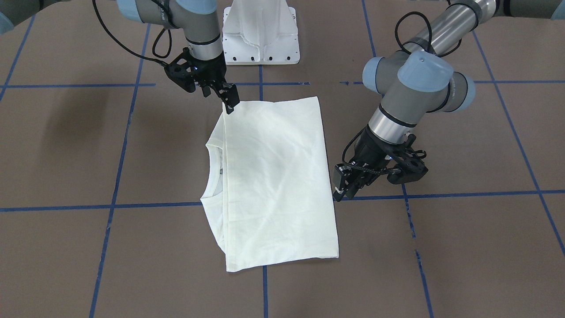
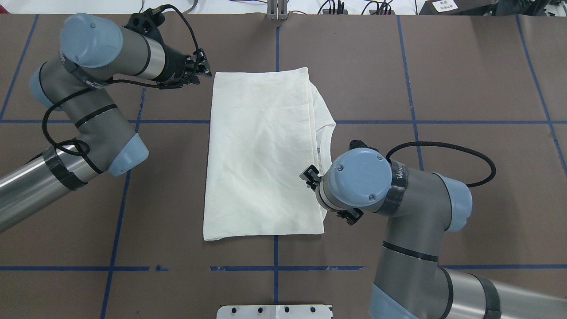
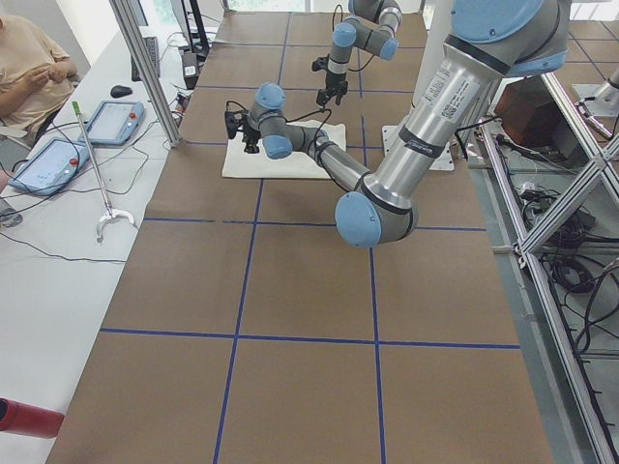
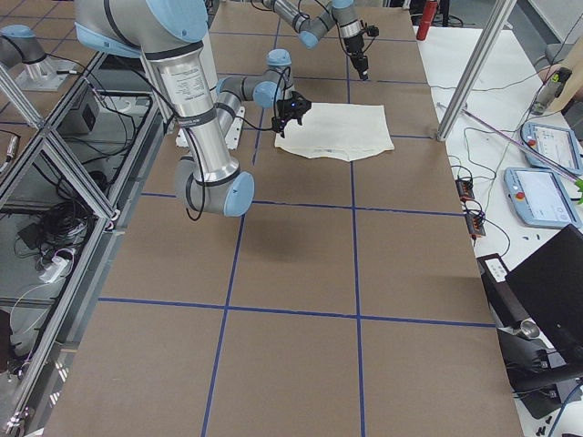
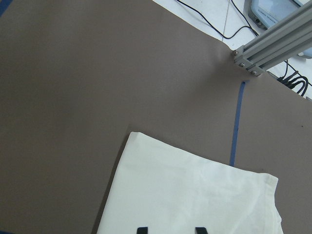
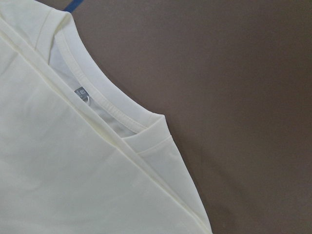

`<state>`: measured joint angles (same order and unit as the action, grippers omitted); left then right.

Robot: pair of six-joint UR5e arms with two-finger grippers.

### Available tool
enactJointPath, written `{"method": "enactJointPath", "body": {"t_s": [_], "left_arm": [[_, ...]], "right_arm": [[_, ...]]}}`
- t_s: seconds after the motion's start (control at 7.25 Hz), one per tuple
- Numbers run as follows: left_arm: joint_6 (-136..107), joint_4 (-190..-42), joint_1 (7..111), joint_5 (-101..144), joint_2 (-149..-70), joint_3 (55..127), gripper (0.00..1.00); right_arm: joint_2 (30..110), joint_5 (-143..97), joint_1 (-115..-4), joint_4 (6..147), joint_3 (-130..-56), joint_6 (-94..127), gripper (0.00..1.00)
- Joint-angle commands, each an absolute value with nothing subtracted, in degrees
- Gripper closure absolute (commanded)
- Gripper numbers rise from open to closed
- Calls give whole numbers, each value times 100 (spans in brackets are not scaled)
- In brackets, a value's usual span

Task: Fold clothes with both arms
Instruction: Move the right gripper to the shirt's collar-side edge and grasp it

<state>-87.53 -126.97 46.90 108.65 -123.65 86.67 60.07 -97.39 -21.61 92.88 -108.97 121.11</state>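
The clothes, a cream-white shirt, lie flat and folded into a rectangle on the brown table, plain side up. The collar peeks out on the robot's right. My left gripper hovers at the shirt's far left corner. The left wrist view shows its fingertips apart over the cloth, holding nothing. My right gripper points down at the near right corner, beside the collar. Its fingers look spread with no fabric pinched. From overhead its wrist hides it.
The white pedestal base stands at the robot's edge of the table. Blue tape lines grid the surface. An aluminium post rises beyond the far edge. A person sits by tablets at a side table.
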Motion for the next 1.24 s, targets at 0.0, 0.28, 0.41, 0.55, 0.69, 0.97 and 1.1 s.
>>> {"method": "enactJointPath", "body": {"t_s": [0.0, 0.28, 0.41, 0.55, 0.69, 0.97, 1.1], "left_arm": [[-8754, -12647, 4685, 10872, -12322, 8745, 57], [-8754, -12647, 4685, 10881, -12322, 8745, 57], [-8754, -12647, 4685, 10872, -12322, 8745, 57], [-8754, -12647, 4685, 10881, -12322, 8745, 57], [-8754, -12647, 4685, 10881, -12314, 8745, 57], [-8754, -12647, 4685, 10881, -12313, 8736, 57], [-8754, -12647, 4685, 10881, -12313, 8736, 57]], "right_arm": [[6029, -9738, -2014, 8806, -10494, 12401, 2], [6047, -9625, -1829, 8833, -10320, 12401, 11], [6003, -9607, -1811, 8816, -10170, 12401, 17], [6012, -9606, -1811, 8833, -10169, 12401, 18], [6012, -9606, -1811, 8842, -10169, 12401, 29], [6064, -9606, -1793, 8851, -10151, 12401, 44], [6047, -9606, -1793, 8851, -10151, 12410, 46]]}}
